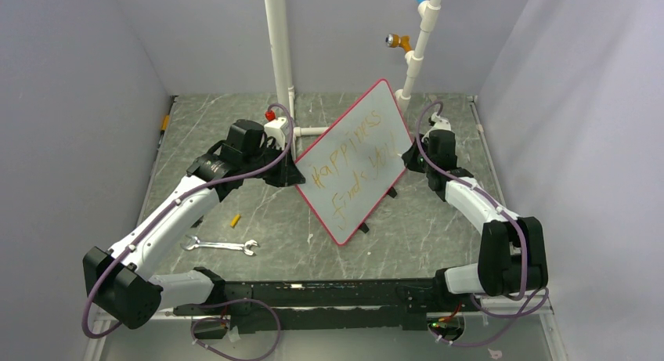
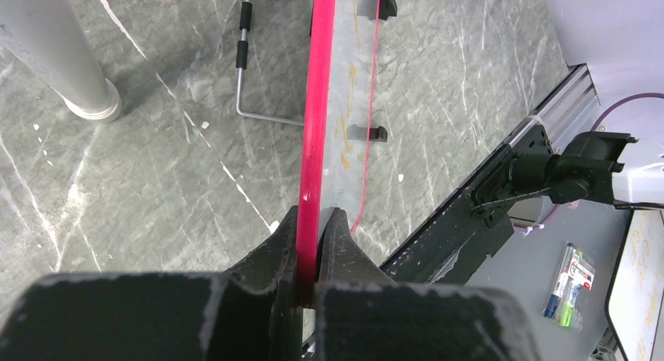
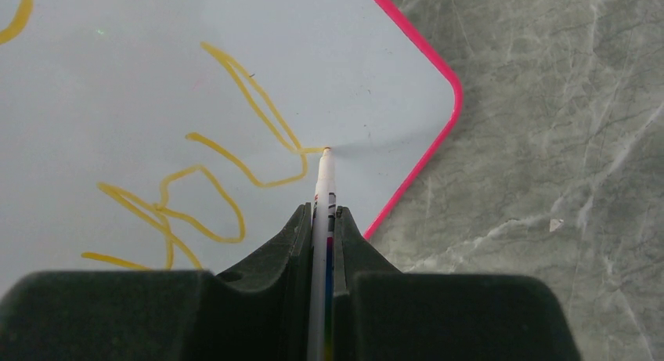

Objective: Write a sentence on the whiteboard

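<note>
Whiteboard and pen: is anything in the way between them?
Nothing visible. The marker in the right gripper touches the whiteboard with its tip, at the end of the yellow sentence. The left gripper clamps the board's pink frame.

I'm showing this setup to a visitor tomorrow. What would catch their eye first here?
The big red-framed whiteboard, diagonal at mid-table, with the left gripper clamped on its edge and the orange sentence across it in two lines. Next, the right gripper holding a marker, its tip touching the board at a stroke's end.
</note>
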Action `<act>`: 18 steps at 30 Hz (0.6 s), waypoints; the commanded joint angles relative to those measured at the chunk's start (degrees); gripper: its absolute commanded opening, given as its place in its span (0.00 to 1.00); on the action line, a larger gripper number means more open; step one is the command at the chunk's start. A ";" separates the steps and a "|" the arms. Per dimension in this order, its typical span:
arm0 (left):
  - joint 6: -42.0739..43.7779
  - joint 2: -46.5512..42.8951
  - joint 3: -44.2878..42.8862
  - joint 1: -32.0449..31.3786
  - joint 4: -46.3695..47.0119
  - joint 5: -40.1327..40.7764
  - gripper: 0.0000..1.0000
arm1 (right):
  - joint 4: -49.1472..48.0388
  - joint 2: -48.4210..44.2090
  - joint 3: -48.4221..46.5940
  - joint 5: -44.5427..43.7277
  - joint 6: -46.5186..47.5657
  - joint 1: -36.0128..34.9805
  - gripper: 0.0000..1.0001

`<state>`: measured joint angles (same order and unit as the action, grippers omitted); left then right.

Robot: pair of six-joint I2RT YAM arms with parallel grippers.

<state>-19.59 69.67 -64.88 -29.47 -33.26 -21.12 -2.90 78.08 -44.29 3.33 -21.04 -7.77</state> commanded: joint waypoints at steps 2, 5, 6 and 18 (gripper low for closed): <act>18.64 2.23 2.08 0.21 -6.49 20.87 0.00 | 2.09 -1.12 -1.50 -0.75 0.71 -0.16 0.00; 18.57 2.06 1.97 0.22 -6.56 20.86 0.00 | 6.01 -4.06 -2.56 -4.60 0.92 -0.23 0.00; 18.54 1.96 1.94 0.19 -6.69 20.90 0.00 | 7.63 -5.28 -3.01 -5.45 1.11 -0.17 0.00; 17.73 0.35 0.87 -0.14 -7.40 17.22 0.00 | 16.50 -18.33 -6.32 -9.39 0.89 -0.23 0.00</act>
<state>-18.72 69.23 -64.90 -30.20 -32.80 -21.17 10.79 62.92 -47.94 -4.54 -20.56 -7.97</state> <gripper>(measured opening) 0.069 0.121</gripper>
